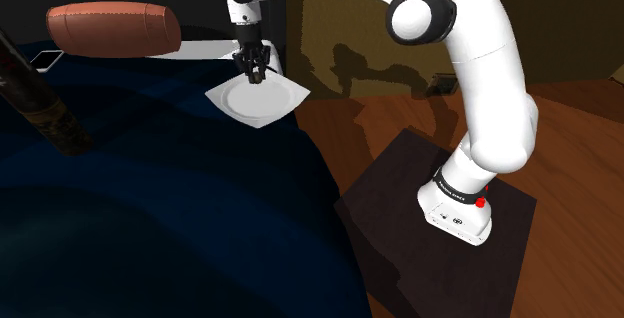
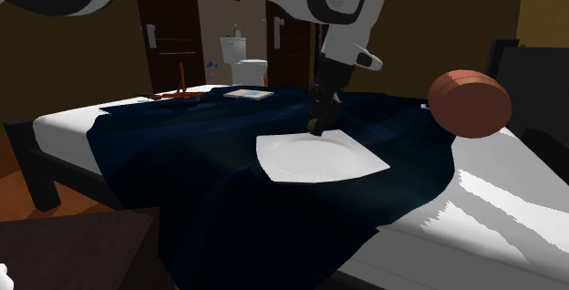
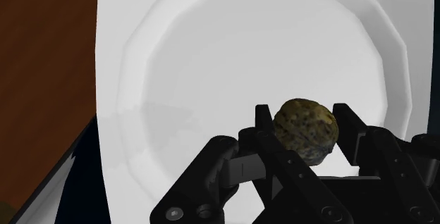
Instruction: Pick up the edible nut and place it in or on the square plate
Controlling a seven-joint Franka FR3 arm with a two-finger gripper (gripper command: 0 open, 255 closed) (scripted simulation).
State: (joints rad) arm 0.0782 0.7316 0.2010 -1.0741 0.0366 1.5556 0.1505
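black fingers (image 3: 262,120) of the hand (image 3: 304,120) clasp the nut (image 3: 305,132), a mottled brown lump hanging over the well of the square white plate (image 3: 211,53) on the bed (image 1: 150,216). roundish, it shows no clear long axis or pointing end, so it could roll. better to lower close to the well's middle, then part the fingers gently, away from the rim.
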